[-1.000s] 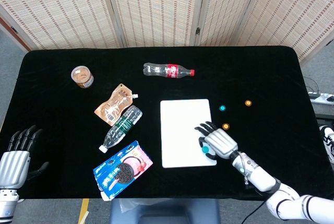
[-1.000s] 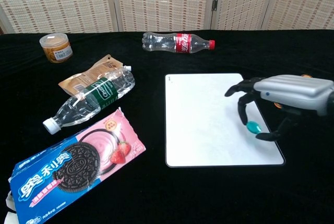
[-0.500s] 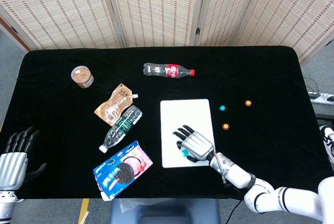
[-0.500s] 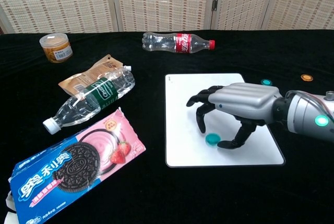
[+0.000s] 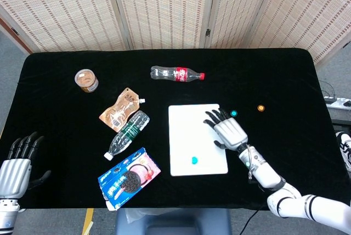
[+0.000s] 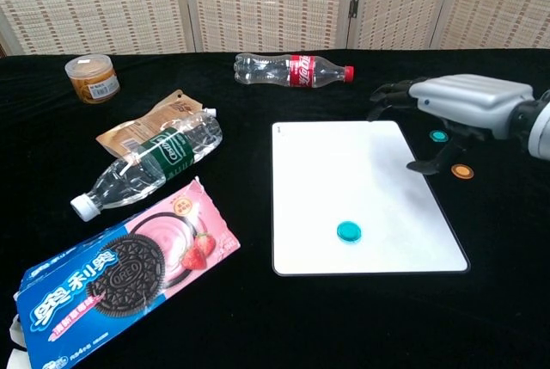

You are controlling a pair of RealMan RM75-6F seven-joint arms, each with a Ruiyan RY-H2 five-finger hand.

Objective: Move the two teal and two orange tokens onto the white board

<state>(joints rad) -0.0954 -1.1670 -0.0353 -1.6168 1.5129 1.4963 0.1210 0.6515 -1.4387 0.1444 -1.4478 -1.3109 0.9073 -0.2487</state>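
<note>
One teal token (image 5: 194,160) (image 6: 348,231) lies alone on the near part of the white board (image 5: 189,128) (image 6: 335,171). My right hand (image 5: 226,130) (image 6: 455,102) hovers over the board's right edge, fingers spread and holding nothing. A second teal token (image 5: 234,113) (image 6: 439,136) sits on the black cloth just past its fingertips. In the chest view an orange token (image 6: 462,171) lies below the hand; the head view hides it under the hand. Another orange token (image 5: 261,107) lies further right. My left hand (image 5: 16,166) stays open at the table's near left corner.
A cola bottle (image 5: 176,74) (image 6: 292,69) lies beyond the board. Left of the board are a brown pouch (image 5: 119,110), a water bottle (image 5: 127,134) and an Oreo pack (image 5: 129,177). A small jar (image 5: 86,80) stands at the far left.
My right hand carried a teal token leftward over the board, let it go near the front edge, then moved back right and away toward the loose tokens. The left hand barely moved.
</note>
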